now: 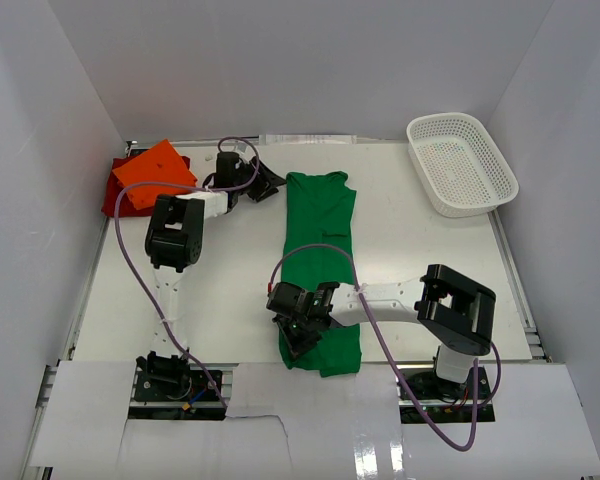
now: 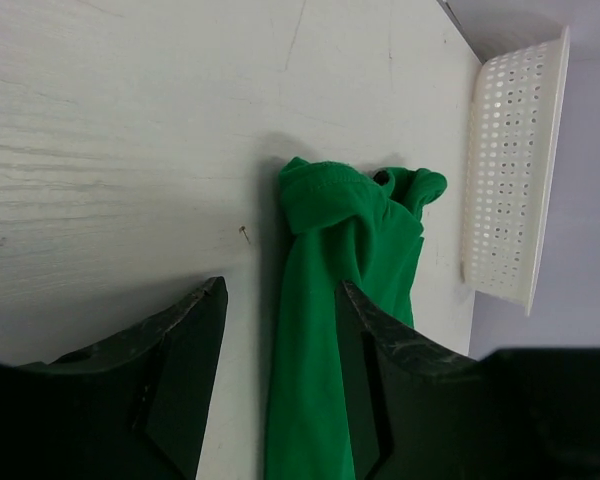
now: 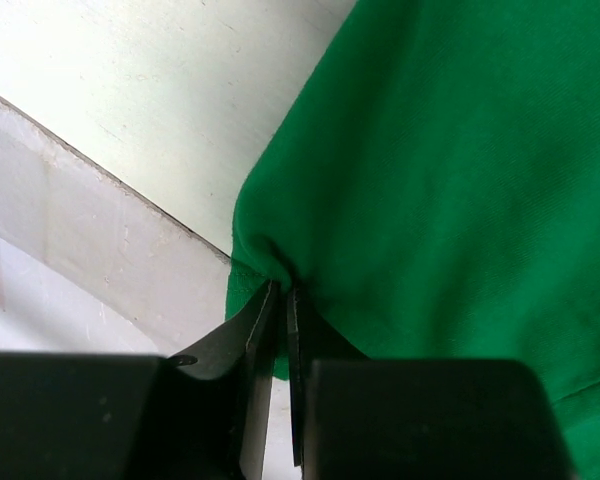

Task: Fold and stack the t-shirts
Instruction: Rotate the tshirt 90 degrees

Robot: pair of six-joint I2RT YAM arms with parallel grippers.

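Jaws first, from above. The right jaws are all but closed at 6 o'clock, pinching the near left corner of the green shirt [image 1: 320,225]. The left jaws stand parted at 11 o'clock, just beside its collar end, gripping nothing. The green shirt lies in the middle of the counter [image 1: 430,230] as a narrow strip running from 12 to 6. It looks already folded lengthwise, and the hem is probably held so it can be folded end to end. An orange shirt [image 1: 155,170], folded, sits on a red shirt [image 1: 113,200] at 10 o'clock, likely the stack this one joins. A basket [image 1: 460,165] stands at 2 o'clock, well apart.

Left wrist view: the collar end is bunched and rumpled, which the top view does not show. The strip's edge runs down between the wide-apart jaws, and neither side presses it. The basket shows at 3 o'clock.

Right wrist view: only this one shows the grip itself. The cloth puckers into a small fold where the tips meet. The counter's near edge runs close by at 9 o'clock, so the hem lies near that edge. From above, the arm hides this pinch.
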